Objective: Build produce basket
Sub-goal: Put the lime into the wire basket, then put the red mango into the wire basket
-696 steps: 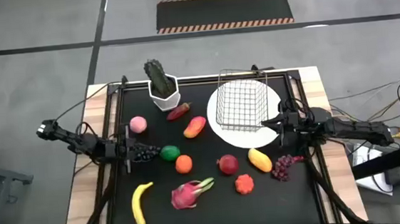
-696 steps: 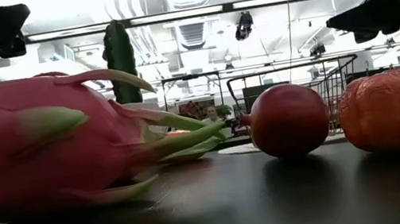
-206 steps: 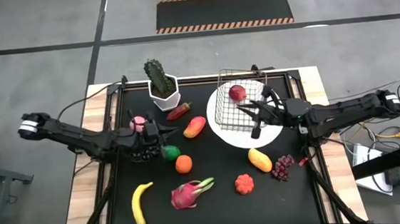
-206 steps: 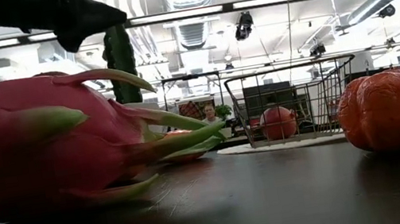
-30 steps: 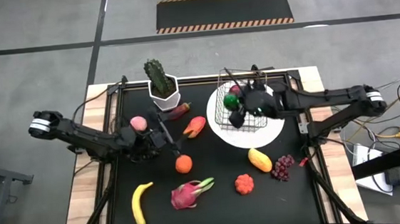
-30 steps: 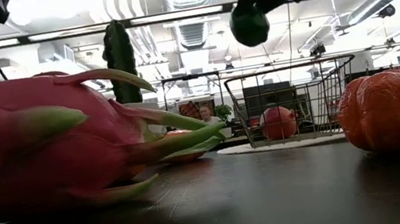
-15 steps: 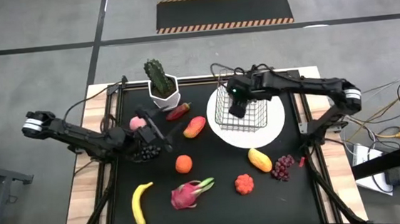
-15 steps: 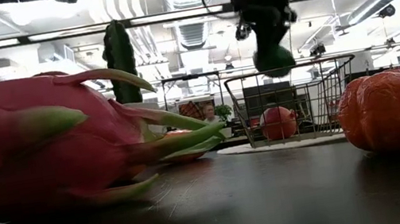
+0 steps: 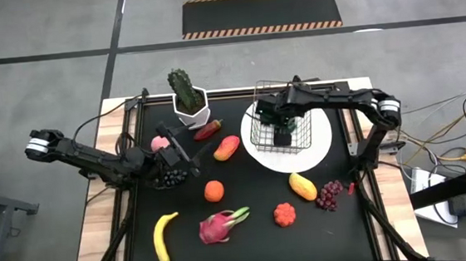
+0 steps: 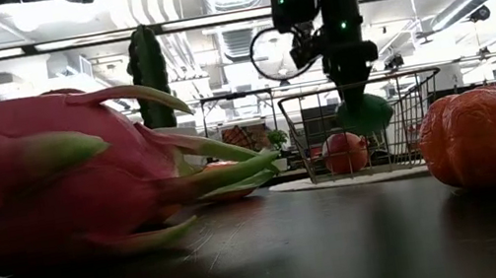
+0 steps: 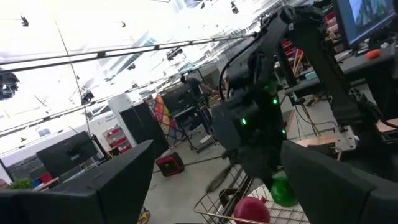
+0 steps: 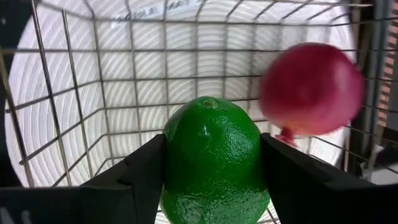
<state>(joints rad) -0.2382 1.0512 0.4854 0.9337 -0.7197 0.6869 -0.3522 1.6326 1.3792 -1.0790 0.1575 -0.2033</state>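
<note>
Inside the basket (image 12: 74, 81), our right gripper (image 12: 211, 186) clamps the lime (image 12: 213, 158) just beside the pomegranate (image 12: 311, 87); released here, we judge it may strike and roll. Our left gripper (image 9: 187, 157) waits, fingers spread, over the grapes (image 9: 168, 179).

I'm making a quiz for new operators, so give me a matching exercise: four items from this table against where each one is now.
Items:
1. lime
2. pomegranate
3. banana
4. cactus

Places:
A. in a white pot
B. lying inside the wire basket
C. between the right claw's fingers, over the basket
D. on the black mat near the front left corner

Pairs: 1-C, 2-B, 3-D, 4-A
</note>
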